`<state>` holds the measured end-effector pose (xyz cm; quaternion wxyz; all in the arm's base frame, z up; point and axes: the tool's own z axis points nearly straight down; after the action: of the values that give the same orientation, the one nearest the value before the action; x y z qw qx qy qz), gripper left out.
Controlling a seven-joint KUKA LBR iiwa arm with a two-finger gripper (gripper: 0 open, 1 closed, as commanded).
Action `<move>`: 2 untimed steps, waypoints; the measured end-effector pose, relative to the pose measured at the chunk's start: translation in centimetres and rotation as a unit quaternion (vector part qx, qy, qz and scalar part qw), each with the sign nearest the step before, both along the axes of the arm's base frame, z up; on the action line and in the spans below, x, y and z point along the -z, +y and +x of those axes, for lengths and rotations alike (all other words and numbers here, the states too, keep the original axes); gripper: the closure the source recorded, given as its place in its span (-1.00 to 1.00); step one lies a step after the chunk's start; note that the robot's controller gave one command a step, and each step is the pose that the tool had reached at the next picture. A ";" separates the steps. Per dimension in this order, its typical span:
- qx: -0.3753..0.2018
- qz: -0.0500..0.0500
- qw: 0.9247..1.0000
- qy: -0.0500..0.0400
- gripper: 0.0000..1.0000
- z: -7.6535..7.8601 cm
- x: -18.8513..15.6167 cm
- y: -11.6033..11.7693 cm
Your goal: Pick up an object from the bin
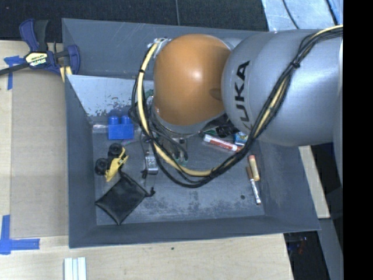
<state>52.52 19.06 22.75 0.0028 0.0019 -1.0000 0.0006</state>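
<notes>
1. Uppermost sits the orange cover [189, 80] on my wrist, over the far middle of the bin [78, 156].
2. Below it my fingers [151, 163] hang low, left of the bin's centre; I cannot tell whether they are apart or together.
3. Nearest them, a yellow-and-black toy [112, 161] lies by the view's left wall, its long axis slanting from near-left to far-right.
4. Beyond it a blue block [120, 127] sits in the far-left corner, and a black pouch [120, 198] lies in the near-left.

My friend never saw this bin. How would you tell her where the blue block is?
Look at the grey metal bin, then at the far left corner of its floor, left of the robot's orange cover. A blue building block with studs on top lies there. Its neighbours just below, a yellow and black toy and a flat black square, have no blue.
</notes>
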 end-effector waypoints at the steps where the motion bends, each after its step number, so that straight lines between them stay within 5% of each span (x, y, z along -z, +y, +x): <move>1: 0.002 0.001 1.000 -0.004 -1.00 0.2 -0.5 -0.1; 2: -0.112 0.001 0.994 -0.003 -1.00 -3.7 6.3 1.5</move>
<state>48.84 20.60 16.41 -0.0001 0.1139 -0.9935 -0.0005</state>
